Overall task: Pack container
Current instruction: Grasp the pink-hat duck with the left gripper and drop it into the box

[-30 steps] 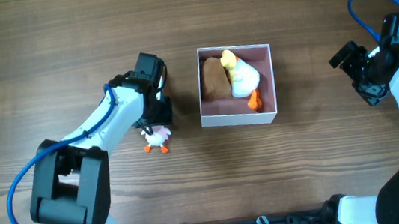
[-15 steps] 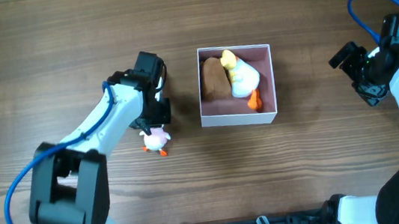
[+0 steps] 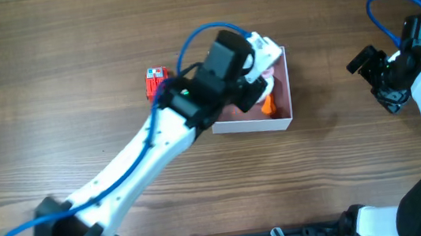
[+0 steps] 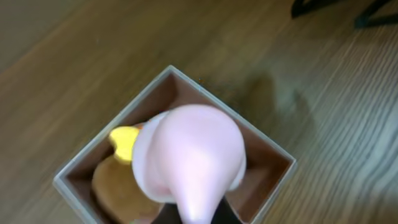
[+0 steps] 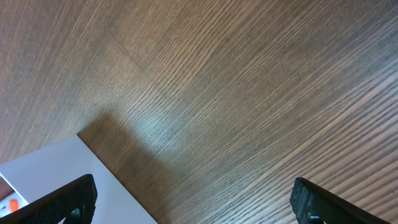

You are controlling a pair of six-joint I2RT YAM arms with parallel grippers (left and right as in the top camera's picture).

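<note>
The container [image 3: 252, 124], a shallow square white box with a pale pink inside, sits mid-table. My left gripper [image 3: 251, 67] hovers over it, shut on a small pink-and-white toy [image 4: 189, 155]. In the left wrist view that toy hangs above the container's [image 4: 274, 149] open top and hides most of the inside. A brown toy [image 4: 115, 186] and a yellow part [image 4: 124, 140] of another toy lie in the box, and an orange bit [image 3: 269, 106] shows from overhead. My right gripper [image 3: 375, 77] stands open far to the right over bare wood, its fingertips [image 5: 65, 198] wide apart.
A small red toy [image 3: 156, 82] lies on the table left of the container. The left arm crosses the table diagonally from the lower left. A corner of the container's white wall [image 5: 59, 169] shows in the right wrist view.
My left gripper shut on the pink-and-white toy beside the box and carried it right, to above the container. The red toy is now uncovered. The right arm has not moved.
</note>
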